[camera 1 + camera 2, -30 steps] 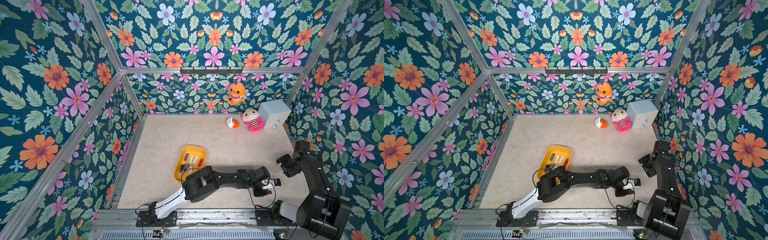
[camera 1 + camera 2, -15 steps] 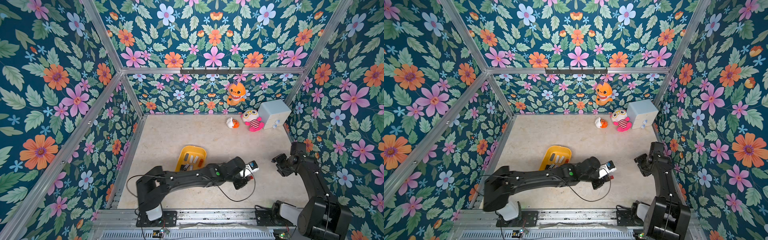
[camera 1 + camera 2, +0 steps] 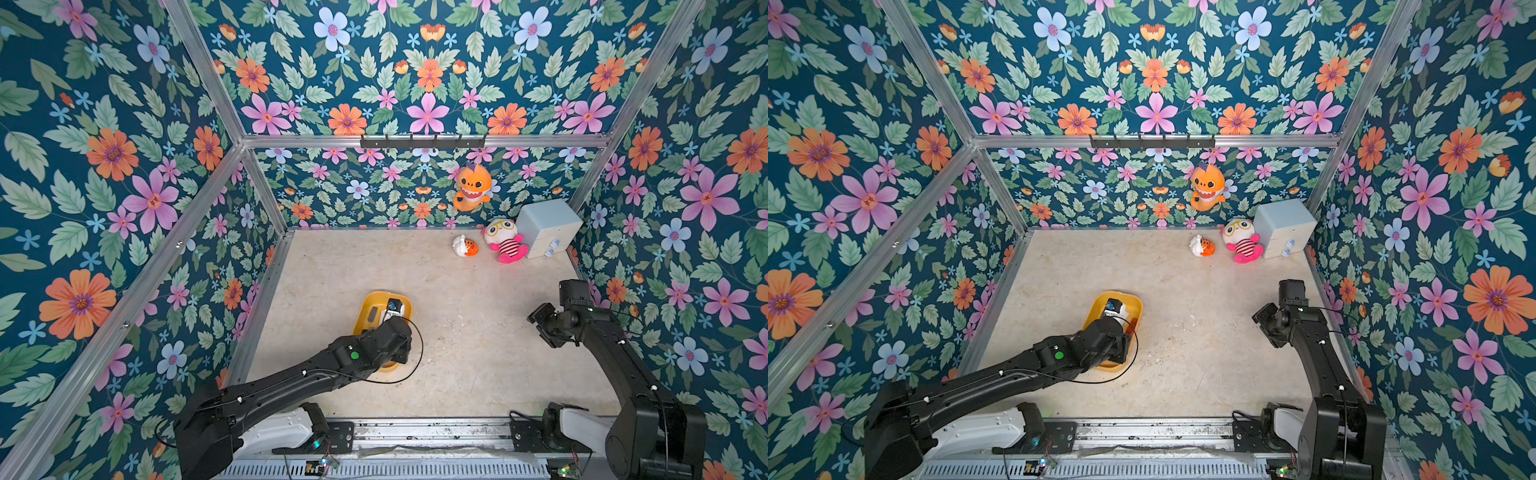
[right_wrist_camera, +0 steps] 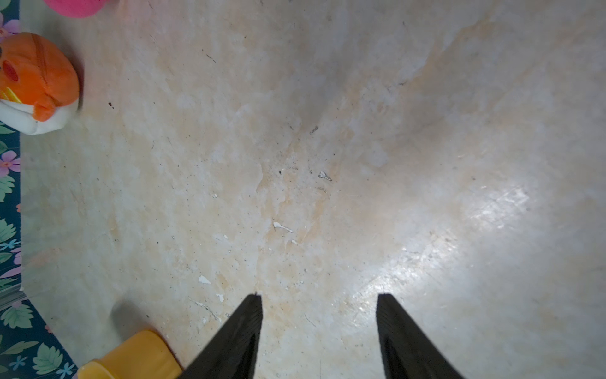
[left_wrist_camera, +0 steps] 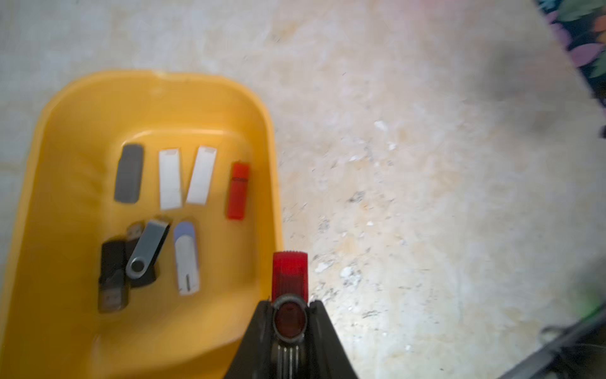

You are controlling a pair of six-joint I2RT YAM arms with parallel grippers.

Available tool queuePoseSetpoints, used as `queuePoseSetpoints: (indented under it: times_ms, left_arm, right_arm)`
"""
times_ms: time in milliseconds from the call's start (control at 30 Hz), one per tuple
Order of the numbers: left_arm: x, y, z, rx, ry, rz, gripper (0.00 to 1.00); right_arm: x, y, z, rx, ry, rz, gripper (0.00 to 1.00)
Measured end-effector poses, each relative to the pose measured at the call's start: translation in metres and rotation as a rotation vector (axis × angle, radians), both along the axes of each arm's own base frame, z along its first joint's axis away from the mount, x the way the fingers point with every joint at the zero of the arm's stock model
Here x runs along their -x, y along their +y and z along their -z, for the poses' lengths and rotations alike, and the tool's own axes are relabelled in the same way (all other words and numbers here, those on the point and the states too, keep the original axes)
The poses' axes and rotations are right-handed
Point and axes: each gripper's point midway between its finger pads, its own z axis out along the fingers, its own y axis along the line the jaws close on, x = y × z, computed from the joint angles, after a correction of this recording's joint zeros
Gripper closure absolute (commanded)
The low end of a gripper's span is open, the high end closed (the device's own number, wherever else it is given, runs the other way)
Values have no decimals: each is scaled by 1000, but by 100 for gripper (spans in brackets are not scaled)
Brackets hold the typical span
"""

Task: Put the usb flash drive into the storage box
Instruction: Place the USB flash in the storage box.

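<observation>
A: What has the left gripper (image 5: 290,310) got?
B: It is clamped tight on the red usb flash drive (image 5: 290,272), which hangs over the side rim of the yellow storage box (image 5: 65,124). Other drives (image 5: 170,178) lie inside.
A: And the right gripper (image 4: 319,303)?
B: Its jaws are apart and empty, above the worktop (image 4: 328,131) and well apart from the box.

dark-teal floral walls (image 3: 124,166) w/ alu frame (image 3: 291,141), scuffed beige floor (image 3: 478,332), pale blue cabinet (image 3: 544,220) far-right corner

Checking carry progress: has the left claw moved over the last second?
Yes. The left claw, shut on the usb flash drive, swung left to the storage box's edge, which stayed put.
</observation>
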Motion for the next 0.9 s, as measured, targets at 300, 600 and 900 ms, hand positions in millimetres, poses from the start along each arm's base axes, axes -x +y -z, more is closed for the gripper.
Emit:
queuePoseSetpoints:
  times_ms: [300,600,900]
  left_arm:
    - [-1,25,54,-88,85,-141,88]
    - [-12,18,75,-113,89,-143,75]
    - [-20,10,67,-110,75,-132,42]
  right_arm:
    - [4,2,6,4,11,-19,39]
    - [6,2,9,6,20,-34,38]
    - [6,3,10,9,22,-53,38]
